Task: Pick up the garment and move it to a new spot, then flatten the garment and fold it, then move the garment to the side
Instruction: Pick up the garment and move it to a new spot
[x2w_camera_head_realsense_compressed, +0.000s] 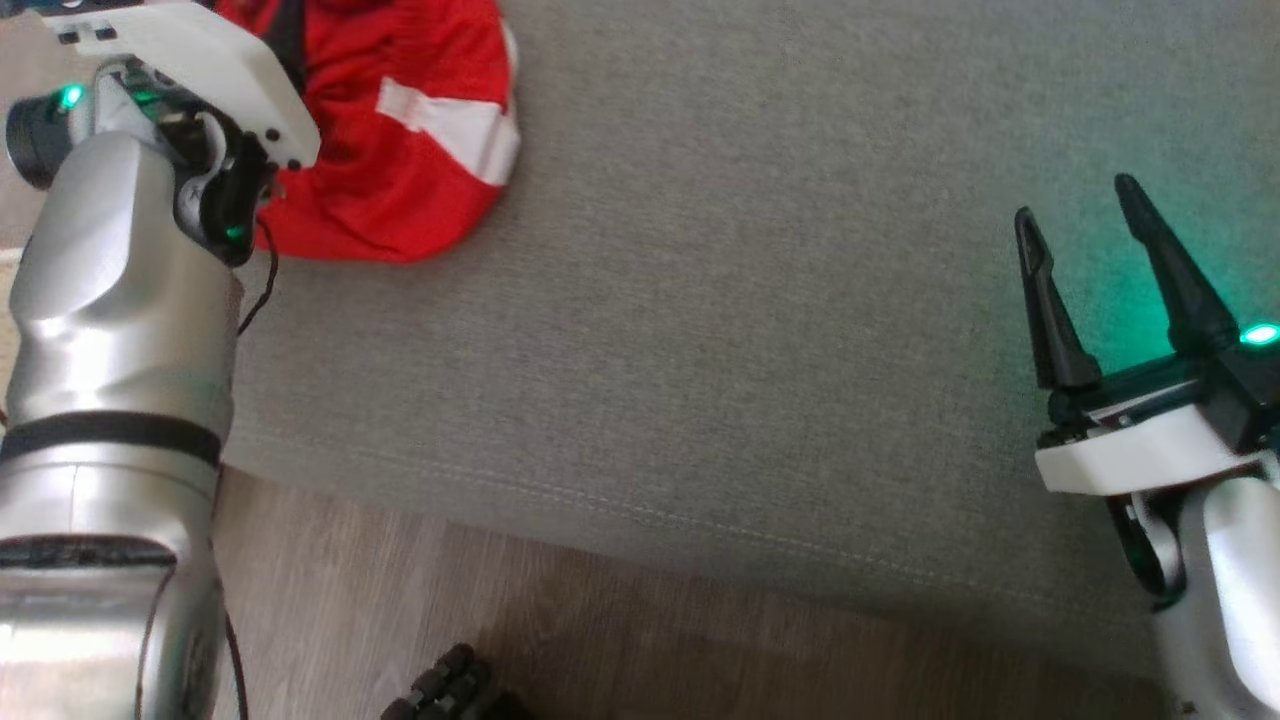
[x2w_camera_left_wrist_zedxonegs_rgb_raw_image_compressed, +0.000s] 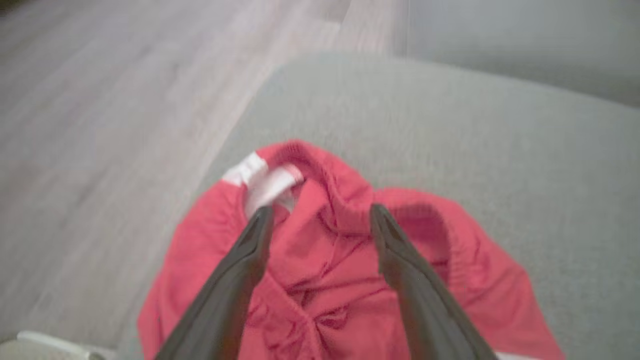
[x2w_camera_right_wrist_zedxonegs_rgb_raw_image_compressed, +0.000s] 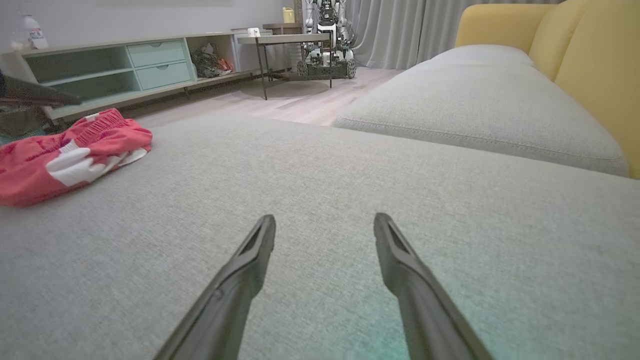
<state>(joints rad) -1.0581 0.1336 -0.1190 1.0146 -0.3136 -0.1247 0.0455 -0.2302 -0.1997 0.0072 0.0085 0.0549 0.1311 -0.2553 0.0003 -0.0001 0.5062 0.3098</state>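
Note:
The garment (x2w_camera_head_realsense_compressed: 400, 150) is a crumpled heap of red cloth with white patches, lying near the left end of a grey sofa cushion (x2w_camera_head_realsense_compressed: 750, 300). My left wrist (x2w_camera_head_realsense_compressed: 190, 60) hangs over its left side. In the left wrist view my left gripper (x2w_camera_left_wrist_zedxonegs_rgb_raw_image_compressed: 321, 210) is open just above the garment (x2w_camera_left_wrist_zedxonegs_rgb_raw_image_compressed: 320, 290), its two dark fingers straddling the bunched waistband, with nothing held. My right gripper (x2w_camera_head_realsense_compressed: 1075, 200) stands open over bare cushion far to the right. In its own view the right gripper (x2w_camera_right_wrist_zedxonegs_rgb_raw_image_compressed: 324, 220) is empty and the garment (x2w_camera_right_wrist_zedxonegs_rgb_raw_image_compressed: 65, 155) lies far to the left.
The cushion's front seam runs along a wooden floor (x2w_camera_head_realsense_compressed: 500, 620), which also borders the cushion's left end (x2w_camera_left_wrist_zedxonegs_rgb_raw_image_compressed: 100, 125). A second grey cushion (x2w_camera_right_wrist_zedxonegs_rgb_raw_image_compressed: 475, 105) and yellow backrest (x2w_camera_right_wrist_zedxonegs_rgb_raw_image_compressed: 590, 60) lie beyond. Across the room stand a low cabinet (x2w_camera_right_wrist_zedxonegs_rgb_raw_image_compressed: 125, 65), a small table and another robot (x2w_camera_right_wrist_zedxonegs_rgb_raw_image_compressed: 327, 45).

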